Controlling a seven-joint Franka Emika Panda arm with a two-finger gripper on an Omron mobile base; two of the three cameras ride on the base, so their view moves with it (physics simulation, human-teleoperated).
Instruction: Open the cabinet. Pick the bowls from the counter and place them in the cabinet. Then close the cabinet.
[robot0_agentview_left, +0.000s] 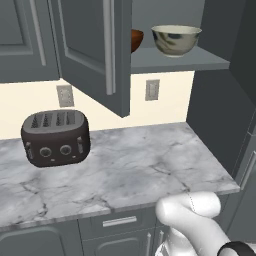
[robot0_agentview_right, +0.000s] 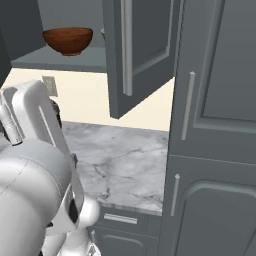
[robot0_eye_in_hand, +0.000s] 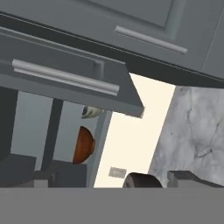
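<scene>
On the grey shelf (robot0_agentview_left: 200, 61) of the dark grey cabinet (robot0_agentview_right: 145, 55), whose door (robot0_agentview_left: 95, 55) stands swung open, sit both bowls: the cream-green bowl (robot0_agentview_left: 176, 40) and, beside it, the reddish-brown wooden bowl (robot0_agentview_right: 68, 40). Below lies the marble counter (robot0_agentview_left: 135, 170), with a dark four-slot toaster (robot0_agentview_left: 55, 137) near the wall. At the hand view's bottom, the gripper (robot0_eye_in_hand: 111, 179) is spread wide and holds nothing.

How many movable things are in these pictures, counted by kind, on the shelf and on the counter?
Bowls on the cabinet shelf: 2, one brown bowl and one cream bowl
Toasters on the counter: 1, the toaster
Total: 3
</scene>
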